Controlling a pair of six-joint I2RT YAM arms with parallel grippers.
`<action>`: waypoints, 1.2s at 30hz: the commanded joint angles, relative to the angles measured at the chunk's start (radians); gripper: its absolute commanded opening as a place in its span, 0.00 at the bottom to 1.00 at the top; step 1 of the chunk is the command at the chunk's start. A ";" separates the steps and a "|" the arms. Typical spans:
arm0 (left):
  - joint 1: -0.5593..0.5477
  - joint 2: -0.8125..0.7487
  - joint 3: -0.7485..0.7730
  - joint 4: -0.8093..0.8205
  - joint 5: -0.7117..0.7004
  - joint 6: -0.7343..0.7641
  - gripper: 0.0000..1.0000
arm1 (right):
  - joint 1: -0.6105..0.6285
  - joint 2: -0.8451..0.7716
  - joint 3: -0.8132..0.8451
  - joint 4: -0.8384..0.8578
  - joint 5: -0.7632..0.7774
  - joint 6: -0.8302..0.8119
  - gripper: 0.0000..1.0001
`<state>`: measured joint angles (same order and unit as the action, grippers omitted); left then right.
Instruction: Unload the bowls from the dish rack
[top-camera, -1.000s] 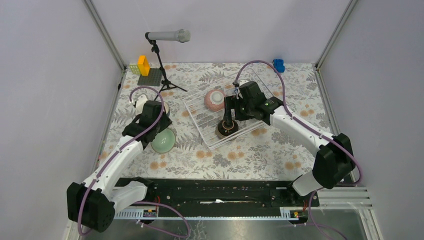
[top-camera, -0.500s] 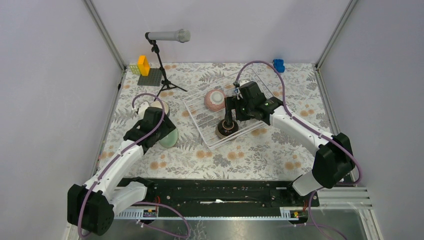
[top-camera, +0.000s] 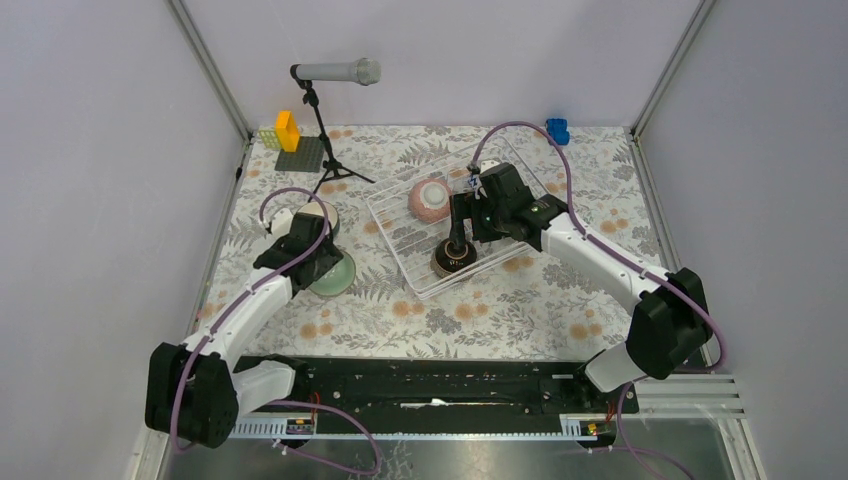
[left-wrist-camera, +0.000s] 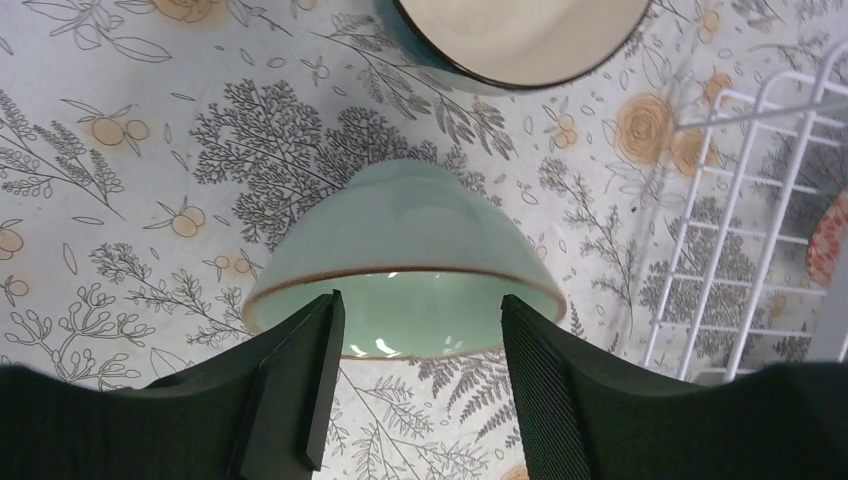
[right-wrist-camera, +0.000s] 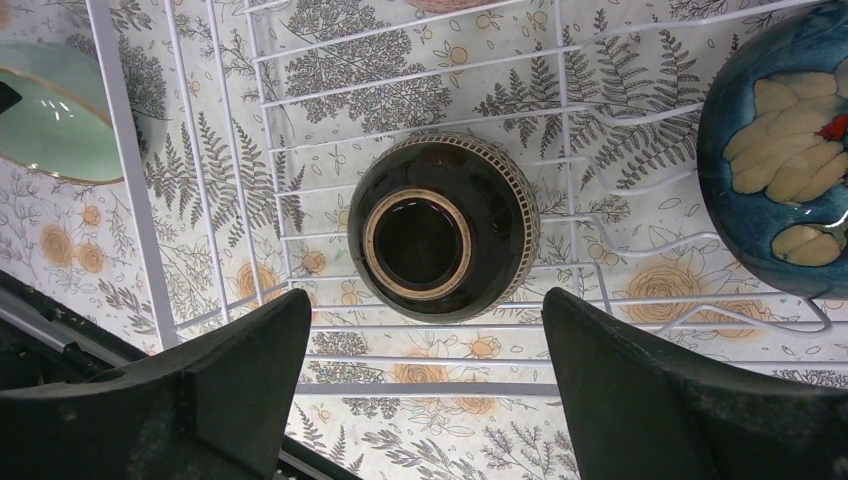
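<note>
Status: left pincer (left-wrist-camera: 420, 320) holding the mint-green round ceramic bowl (left-wrist-camera: 400, 235); right pincer (right-wrist-camera: 425, 310) released over the white wire dish rack (right-wrist-camera: 128, 180).
Mint bowl is held tilted above the floral-patterned counter (left-wrist-camera: 100, 150), outside the rack, near rim between the jaws. Right jaws gape above the dark brown round ceramic bowl (right-wrist-camera: 440, 228), foot ring up, inside the rack.
</note>
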<state>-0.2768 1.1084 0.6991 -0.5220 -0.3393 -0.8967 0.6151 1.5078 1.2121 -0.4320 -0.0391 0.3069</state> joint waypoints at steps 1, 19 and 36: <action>0.032 0.013 0.033 0.027 -0.026 -0.032 0.63 | 0.003 -0.040 -0.002 0.022 0.003 -0.021 0.93; 0.051 0.137 0.105 0.150 0.028 0.015 0.63 | 0.003 -0.002 0.009 0.029 0.002 -0.025 0.93; 0.097 0.235 0.177 0.153 0.110 0.043 0.63 | 0.004 0.013 0.013 0.024 0.014 -0.026 0.93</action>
<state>-0.1833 1.3666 0.8486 -0.3992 -0.2798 -0.8822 0.6151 1.5082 1.2121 -0.4282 -0.0418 0.2916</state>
